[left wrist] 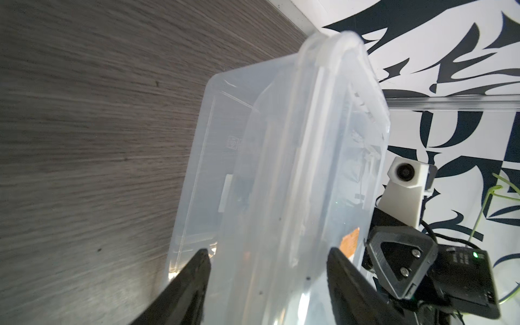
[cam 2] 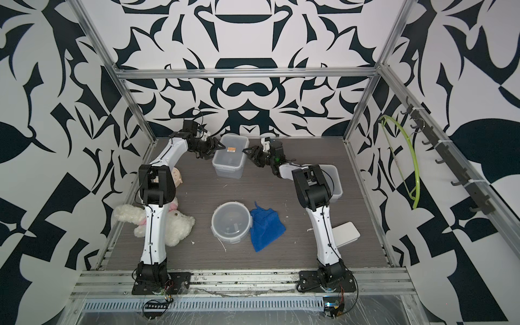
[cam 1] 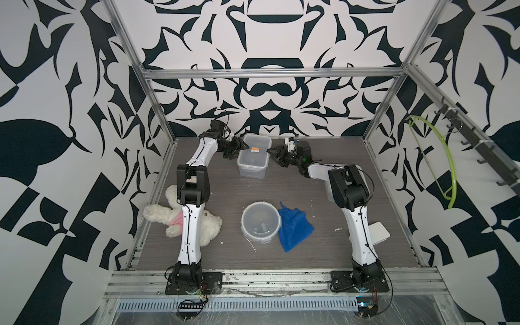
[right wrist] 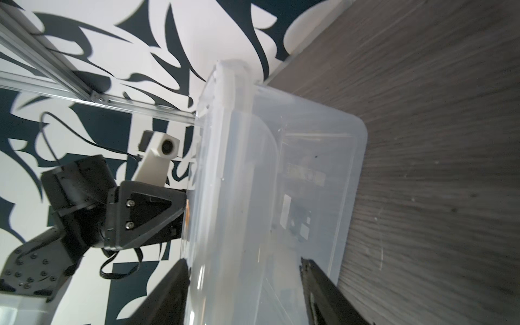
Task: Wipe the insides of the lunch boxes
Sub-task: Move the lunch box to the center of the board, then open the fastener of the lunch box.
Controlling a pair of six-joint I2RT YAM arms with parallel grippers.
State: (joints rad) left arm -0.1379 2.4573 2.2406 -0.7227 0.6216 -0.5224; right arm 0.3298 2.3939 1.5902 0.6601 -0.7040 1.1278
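Observation:
The rectangular lunch box, clear with its lid on and an orange sticker, stands at the back middle in both top views. My left gripper is at its left side and my right gripper is at its right side. Both are open. In the left wrist view the left gripper has the box's side between its spread fingers. The right gripper straddles the opposite side. I cannot tell whether the fingers touch the box. The round lunch box sits with its lid on at the middle front, with the blue cloth beside it.
A square clear lunch box stands behind the right arm. A flat white square piece lies at the right edge. A white plush bunny lies under the left arm, and a beige clock sits behind it. A green hanger hangs on the right frame.

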